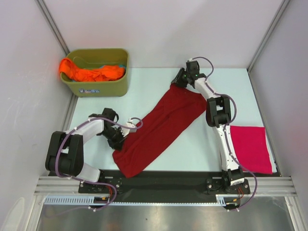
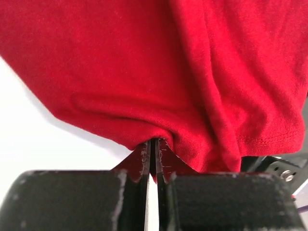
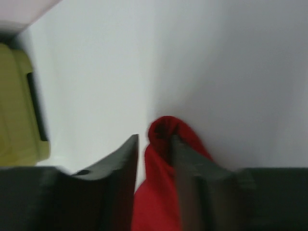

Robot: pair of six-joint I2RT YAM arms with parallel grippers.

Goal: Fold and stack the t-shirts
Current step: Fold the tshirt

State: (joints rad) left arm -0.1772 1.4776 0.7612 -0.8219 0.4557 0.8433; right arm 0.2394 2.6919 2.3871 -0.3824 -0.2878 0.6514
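Observation:
The dark red t-shirt (image 1: 161,127) lies as a long diagonal band across the table, from near left to far right. My left gripper (image 1: 123,138) is at its near-left edge, shut on a pinch of the red cloth (image 2: 144,72) between its fingertips (image 2: 155,144). At the shirt's far corner my right gripper (image 1: 179,83) has its jaws apart (image 3: 154,144). A bunch of red cloth (image 3: 159,192) hangs against one finger, with a gap to the other. The magenta-pink t-shirt (image 1: 250,147) lies folded flat at the near right. The orange t-shirt (image 1: 91,72) is crumpled in the tub.
The olive-green tub (image 1: 98,89) stands at the far left corner, and its side (image 3: 19,115) shows in the right wrist view. White walls enclose the table on three sides. A black rail (image 1: 163,175) runs along the near edge by the arm bases.

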